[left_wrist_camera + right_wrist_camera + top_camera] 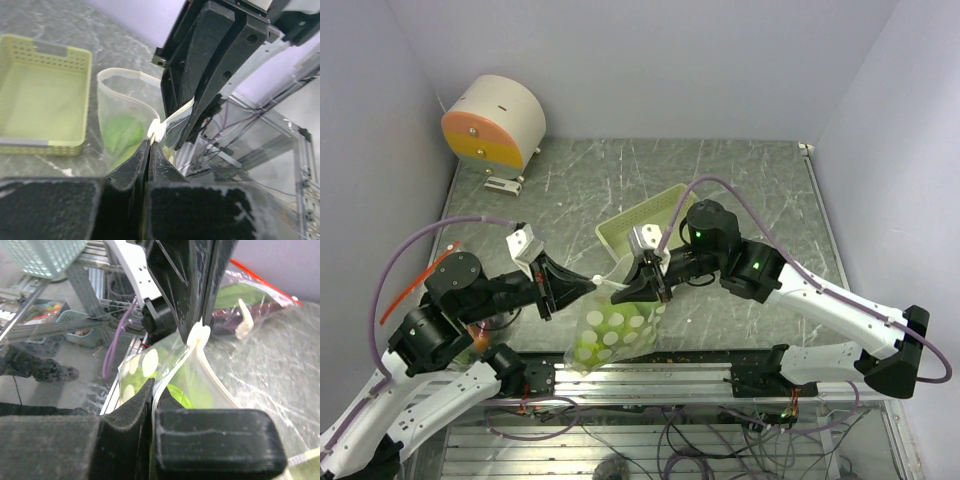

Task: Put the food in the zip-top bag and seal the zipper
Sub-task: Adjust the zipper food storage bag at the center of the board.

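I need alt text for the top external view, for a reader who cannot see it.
A dotted zip-top bag is held between the left gripper and the right gripper, both shut on its top edge, at the near edge of the table. Green food shows inside it; a pale-green basket stands behind.

One dotted zip-top bag (612, 335), one pale-green basket (638, 215), one round cream drum (495, 120), and two pincers: left pincer (588, 284), right pincer (632, 290).

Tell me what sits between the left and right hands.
Only the white slider on the rim of the zip-top bag; the left hand and right hand both pinch that rim. The left wrist view shows it.
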`<action>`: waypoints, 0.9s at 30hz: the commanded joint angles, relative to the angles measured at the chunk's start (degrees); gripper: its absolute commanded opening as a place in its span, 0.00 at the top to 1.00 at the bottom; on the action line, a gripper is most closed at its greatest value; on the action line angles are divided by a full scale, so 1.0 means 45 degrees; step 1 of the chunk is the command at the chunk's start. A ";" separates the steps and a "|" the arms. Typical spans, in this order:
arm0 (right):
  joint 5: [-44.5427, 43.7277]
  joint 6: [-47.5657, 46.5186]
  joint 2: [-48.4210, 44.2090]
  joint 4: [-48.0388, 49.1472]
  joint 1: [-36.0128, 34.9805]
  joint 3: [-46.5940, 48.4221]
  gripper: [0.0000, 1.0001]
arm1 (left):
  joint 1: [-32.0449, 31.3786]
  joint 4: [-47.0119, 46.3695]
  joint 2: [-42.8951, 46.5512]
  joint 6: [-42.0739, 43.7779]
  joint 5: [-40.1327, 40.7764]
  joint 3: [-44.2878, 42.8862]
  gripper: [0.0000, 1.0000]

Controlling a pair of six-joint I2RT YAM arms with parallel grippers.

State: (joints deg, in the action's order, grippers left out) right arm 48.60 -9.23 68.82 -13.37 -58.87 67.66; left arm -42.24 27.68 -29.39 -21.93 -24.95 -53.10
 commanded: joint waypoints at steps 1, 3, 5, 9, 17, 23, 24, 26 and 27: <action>-0.1513 0.0164 -0.0213 -0.0328 0.0005 -0.0421 1.00 | 0.0033 0.1438 0.0143 0.0938 0.2377 -0.0259 0.93; -0.2152 0.0335 -0.0015 -0.0399 0.0016 -0.0529 0.92 | 0.0031 0.1187 0.0182 0.0882 0.2375 0.0204 0.93; -0.2816 0.0478 0.0268 -0.0573 0.0006 -0.0503 0.80 | 0.0031 0.0892 0.0236 0.0822 0.2371 0.0735 0.93; -0.4111 0.0669 0.0744 -0.0824 0.0006 -0.0378 0.67 | 0.0031 0.0193 0.0276 0.0648 0.2313 0.1643 0.93; -0.4738 0.0334 -0.0341 0.0014 0.0023 -0.0702 0.42 | 0.0031 0.0279 -0.0016 0.0674 0.2123 0.1661 0.93; -0.4751 0.0639 -0.0594 0.1412 0.0172 -0.0449 0.38 | 0.0031 0.0700 0.0428 0.0801 0.2410 0.1012 0.93; -0.4531 0.0628 -0.0401 0.1450 0.0216 -0.0287 0.38 | 0.0031 0.0745 0.0492 0.0825 0.2433 0.0952 0.93; -0.3822 0.0531 0.0060 0.1504 0.0325 0.0007 0.38 | 0.0036 0.0781 0.0664 0.0867 0.2414 0.0875 0.93; -0.3198 0.0441 0.0296 0.1542 0.0367 0.0117 0.39 | 0.0034 0.0759 0.0780 0.0884 0.2382 0.0874 0.93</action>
State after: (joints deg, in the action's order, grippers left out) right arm 28.88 -6.83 66.76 -9.34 -58.13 65.91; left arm -42.22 31.27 -27.75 -19.05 -15.14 -46.72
